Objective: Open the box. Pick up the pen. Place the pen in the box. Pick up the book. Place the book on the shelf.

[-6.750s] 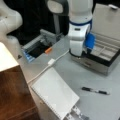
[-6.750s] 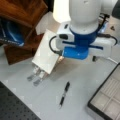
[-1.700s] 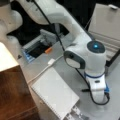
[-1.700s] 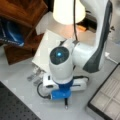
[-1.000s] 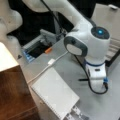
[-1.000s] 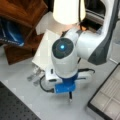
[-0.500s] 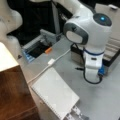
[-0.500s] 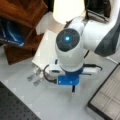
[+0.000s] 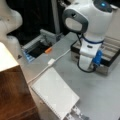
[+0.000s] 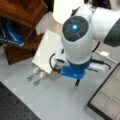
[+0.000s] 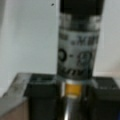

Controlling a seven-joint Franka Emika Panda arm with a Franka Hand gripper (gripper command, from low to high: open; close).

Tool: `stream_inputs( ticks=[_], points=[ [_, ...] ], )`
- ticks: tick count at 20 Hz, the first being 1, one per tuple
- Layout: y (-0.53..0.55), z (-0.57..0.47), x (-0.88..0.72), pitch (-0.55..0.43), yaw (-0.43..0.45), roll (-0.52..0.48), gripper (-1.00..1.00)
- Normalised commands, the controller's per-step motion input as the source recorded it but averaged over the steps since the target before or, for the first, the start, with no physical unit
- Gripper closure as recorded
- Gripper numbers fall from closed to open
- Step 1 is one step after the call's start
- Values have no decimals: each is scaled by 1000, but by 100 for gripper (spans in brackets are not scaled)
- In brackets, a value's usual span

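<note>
Jaws clamp pen (image 11: 78,37) – book (image 9: 55,93) nearby, box (image 9: 110,53) behind arm

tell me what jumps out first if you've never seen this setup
The big white arm fills both front views, and its gripper is shut on the pen, which fills the wrist view and pokes out below the arm in a front view. The open box sits behind the arm, and the white book lies beside the brown shelf.

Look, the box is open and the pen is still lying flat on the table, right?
Not quite. The box is open, but the pen is not lying on the table: the wrist view shows it clamped between the pincer's fingers. In a front view its tip hangs below the arm.
</note>
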Motion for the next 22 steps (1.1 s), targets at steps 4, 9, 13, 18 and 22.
stream_inputs(
  ticks=[4, 9, 13, 18, 22],
  points=[
    [404, 133, -249, -17, -383, 73, 100],
    [386, 85, -271, -26, -330, 35, 100],
    [359, -16, -301, -53, -234, 9, 100],
    [340, -135, -328, -104, -180, 13, 100],
    [81, -178, -192, -185, -151, 39, 100]
  ],
)
